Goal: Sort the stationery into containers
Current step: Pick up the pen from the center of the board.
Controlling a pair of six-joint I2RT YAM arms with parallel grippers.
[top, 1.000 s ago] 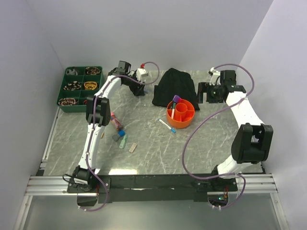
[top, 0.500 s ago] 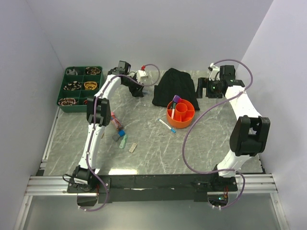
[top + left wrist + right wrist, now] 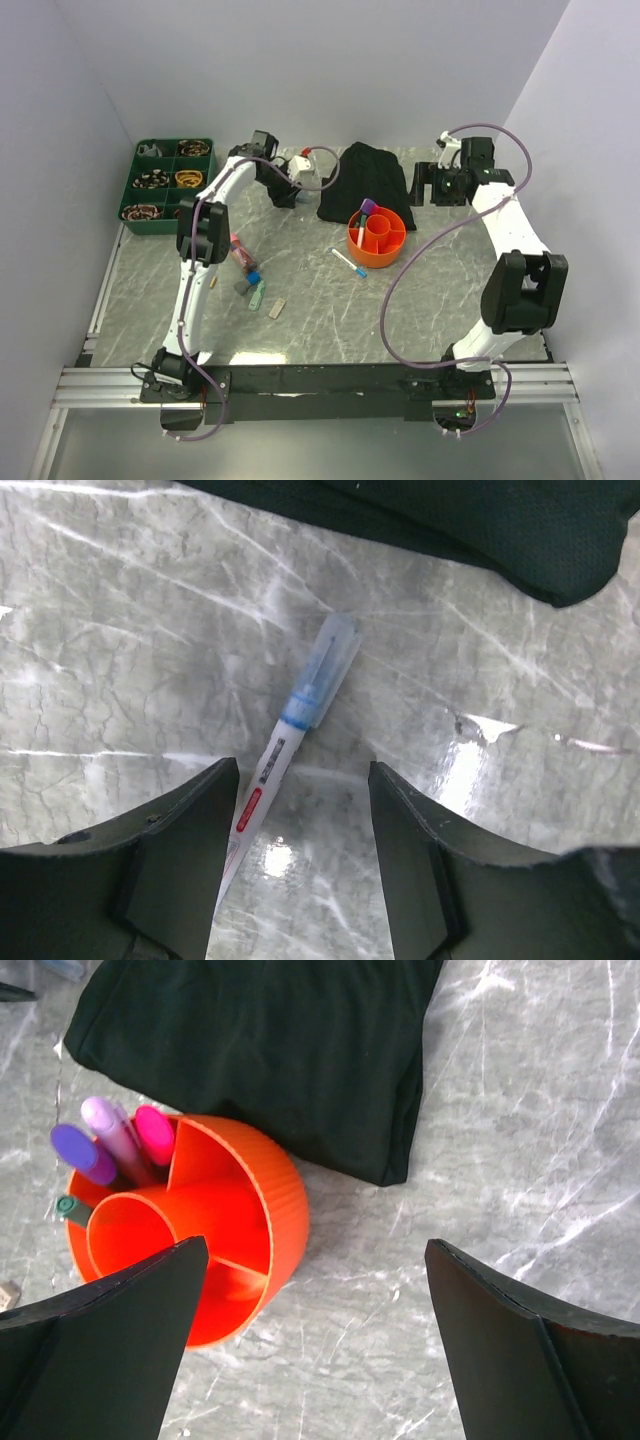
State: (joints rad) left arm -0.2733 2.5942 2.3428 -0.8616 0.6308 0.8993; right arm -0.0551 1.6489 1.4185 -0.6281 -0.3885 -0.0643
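Observation:
My left gripper [image 3: 303, 182] is open and low over the table by the left edge of the black fabric; in the left wrist view [image 3: 300, 770] a thin white pen with a clear blue cap [image 3: 305, 695] lies between its fingers, close to the left one. My right gripper [image 3: 432, 186] is open and empty, up and to the right of the round orange tub [image 3: 377, 252]. In the right wrist view [image 3: 315, 1245] the tub [image 3: 270, 1200] holds purple and pink markers [image 3: 120, 1135] and a green-capped pen. The dark green tray [image 3: 131, 182] stands at the far left.
The black fabric heap [image 3: 365, 180] lies between the two grippers, behind the tub. A blue-capped pen [image 3: 349, 263] lies in front of the tub. A red marker [image 3: 238, 250], a blue marker [image 3: 253, 277], a green-capped pen [image 3: 258, 295] and a tan eraser [image 3: 277, 308] lie beside the left arm.
My right gripper has barely moved. My left gripper has shifted slightly toward the near side. Nothing was picked up.

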